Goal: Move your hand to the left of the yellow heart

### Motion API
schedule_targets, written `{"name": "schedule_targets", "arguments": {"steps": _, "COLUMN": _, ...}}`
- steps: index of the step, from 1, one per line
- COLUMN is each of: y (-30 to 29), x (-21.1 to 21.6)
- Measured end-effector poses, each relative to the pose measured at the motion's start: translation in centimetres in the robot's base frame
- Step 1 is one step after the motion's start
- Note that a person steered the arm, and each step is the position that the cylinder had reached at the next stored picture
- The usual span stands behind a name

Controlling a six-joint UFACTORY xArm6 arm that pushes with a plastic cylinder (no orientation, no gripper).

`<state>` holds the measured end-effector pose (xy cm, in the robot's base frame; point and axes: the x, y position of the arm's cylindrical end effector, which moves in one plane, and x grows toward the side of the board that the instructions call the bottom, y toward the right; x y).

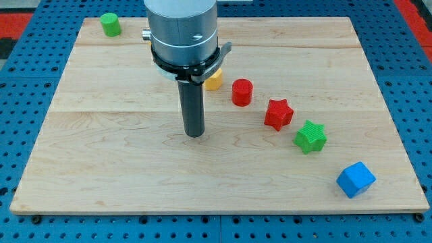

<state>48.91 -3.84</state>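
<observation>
The yellow heart point(214, 80) lies near the board's upper middle, mostly hidden behind the arm's grey housing; only its lower right part shows. My tip point(194, 134) rests on the board below and a little to the left of the yellow heart, apart from it.
A red cylinder point(241, 92), a red star point(278, 113), a green star point(310, 137) and a blue cube point(355, 179) run in a diagonal line toward the view's bottom right. A green cylinder point(111, 24) stands at the top left corner of the wooden board point(101, 155).
</observation>
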Motion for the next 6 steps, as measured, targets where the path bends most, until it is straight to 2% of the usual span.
{"name": "schedule_targets", "arguments": {"steps": 1, "y": 0.4, "x": 3.7}}
{"name": "schedule_targets", "arguments": {"steps": 2, "y": -6.1, "x": 3.6}}
{"name": "schedule_targets", "arguments": {"steps": 3, "y": -10.4, "x": -1.4}}
{"name": "schedule_targets", "arguments": {"steps": 5, "y": -10.5, "x": -15.7}}
{"name": "schedule_targets", "arguments": {"steps": 6, "y": -11.1, "x": -17.1}}
